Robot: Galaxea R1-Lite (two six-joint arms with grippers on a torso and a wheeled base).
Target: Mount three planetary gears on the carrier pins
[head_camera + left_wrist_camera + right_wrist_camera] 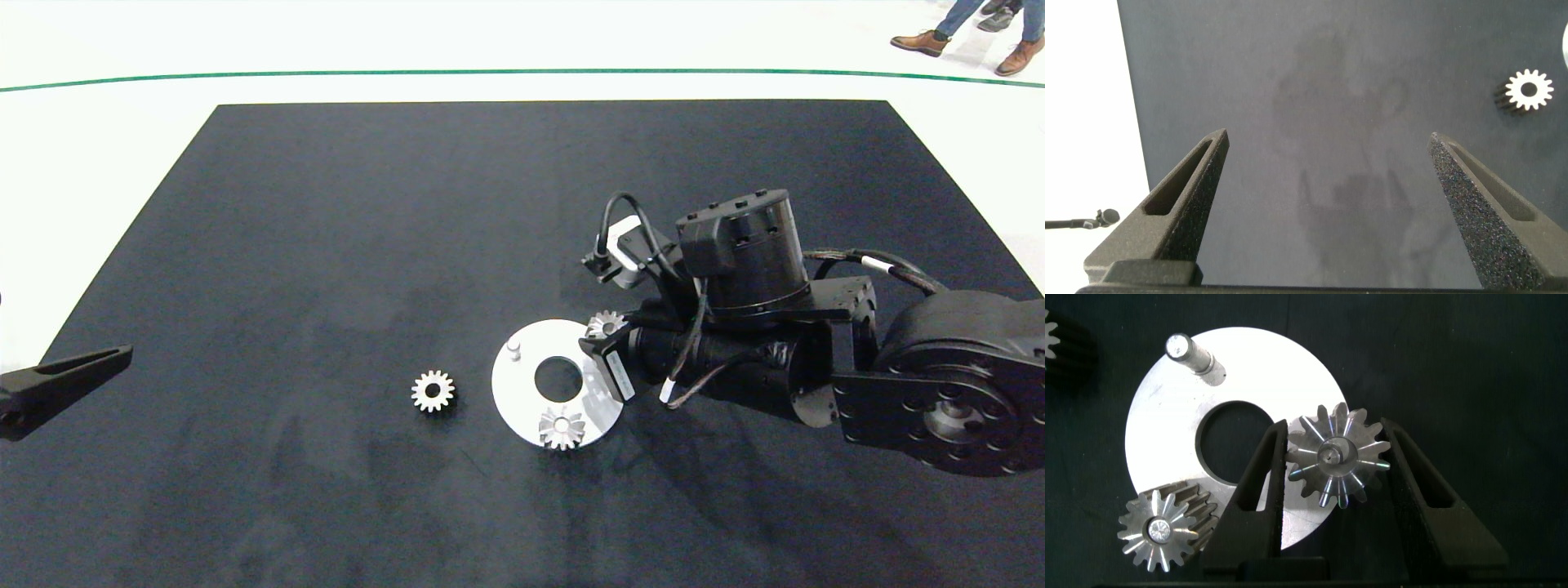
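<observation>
The white disc (522,392) lies mid-table, and one bare carrier pin (513,347) stands on its far-left part. A silvery planetary gear (562,427) sits on the disc's near pin. A second gear (1337,455) is on the disc's right-hand pin, whose tip shows in the bore. My right gripper (1333,425) is shut on this gear, its fingers (1261,482) pressing the teeth from both sides. A third gear (433,390) lies flat on the mat just left of the disc. My left gripper (1328,137) hovers open and empty at the table's left edge.
A black mat (326,245) covers the table, with white floor and a green line beyond it. A person's shoes (918,41) show at the far right corner. The right arm's bulky wrist and cables (735,269) hang over the area right of the disc.
</observation>
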